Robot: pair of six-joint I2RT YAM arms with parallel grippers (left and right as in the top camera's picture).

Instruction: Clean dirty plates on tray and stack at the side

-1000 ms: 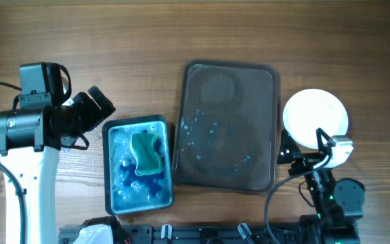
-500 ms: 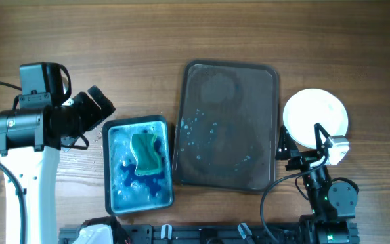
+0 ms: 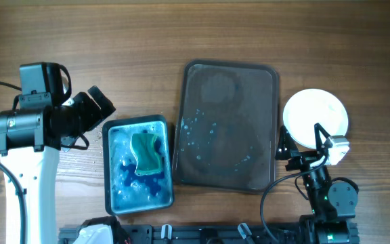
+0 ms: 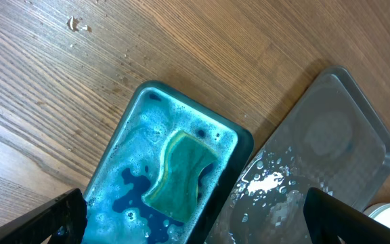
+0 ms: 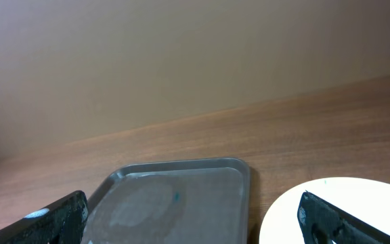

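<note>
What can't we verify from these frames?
Plate count: overhead shows only the top of the plates; the stack's side is unseen.
Right wrist: plates cut by the bottom edge, partly behind a finger.
Left wrist: plates only a sliver at the bottom-right corner.
Basin floor: hidden by blue water, foam and the sponge.
Tray: water film or residue, too fine to tell in any view.

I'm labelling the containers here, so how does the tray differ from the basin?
The tray is larger and dark grey; the basin is smaller and teal. The tray holds only scattered droplets; the basin holds blue foamy water and a green sponge. Both are rounded-corner rectangles lying flat, side by side.
</note>
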